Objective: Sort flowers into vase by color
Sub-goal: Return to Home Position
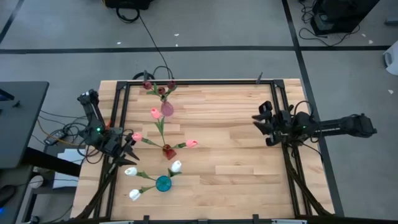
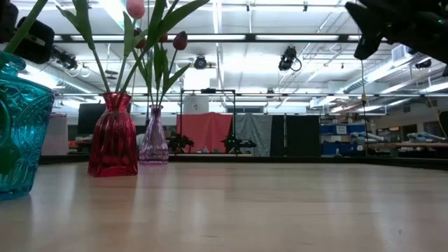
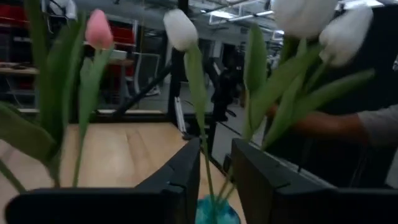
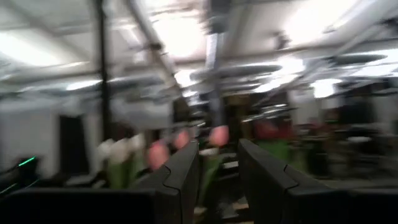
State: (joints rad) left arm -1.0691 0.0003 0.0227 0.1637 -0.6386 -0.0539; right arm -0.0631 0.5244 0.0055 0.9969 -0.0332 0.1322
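Observation:
Three vases stand on the left half of the table. The teal vase holds white tulips. The red vase holds pink tulips. The pale pink glass vase holds maroon tulips. My left gripper is open, by the table's left edge beside the pink and white heads. Past its fingers I see a white tulip's stem and the teal vase's rim. My right gripper is open and raised over the table's right side.
A black frame runs around the table's edges, with its rails close to both arms. The bare wooden tabletop lies between the vases and the right arm. A person's sleeve shows beyond the table in the left wrist view.

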